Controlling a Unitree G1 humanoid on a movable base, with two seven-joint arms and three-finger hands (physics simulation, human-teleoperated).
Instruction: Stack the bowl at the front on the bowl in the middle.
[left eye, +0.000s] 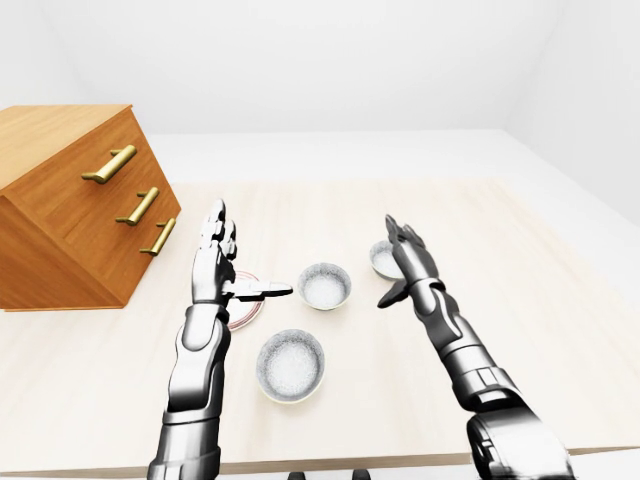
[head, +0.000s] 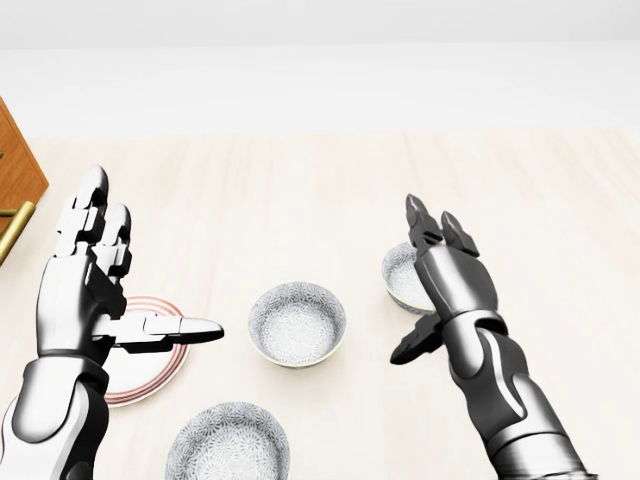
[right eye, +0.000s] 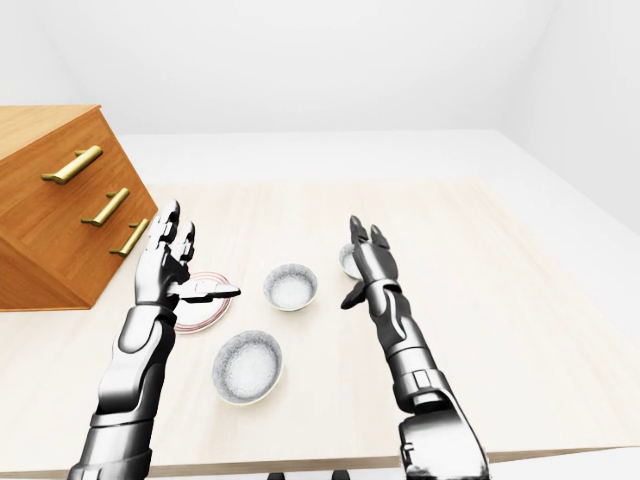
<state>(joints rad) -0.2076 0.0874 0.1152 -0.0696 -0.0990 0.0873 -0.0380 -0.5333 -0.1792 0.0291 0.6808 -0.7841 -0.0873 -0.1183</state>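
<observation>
Pale wood is carrying three bowls in a diagonal row. We are raising both hands empty, fingers spread: left hand (head: 85, 275) above a red-rimmed plate (head: 150, 375), right hand (head: 445, 270) hiding part of the far bowl (head: 400, 275). Neither is touching the front bowl (left eye: 290, 365), lying lowest in our views, just below the middle bowl (left eye: 324, 286), probably ready for a reach.

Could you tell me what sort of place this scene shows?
Probably a simulated tabletop workspace, not a furnished room: a pale wooden table holds patterned bowls and a red-rimmed plate, a wooden drawer chest stands at the left-eye view's left, and bare white walls surround it.
</observation>
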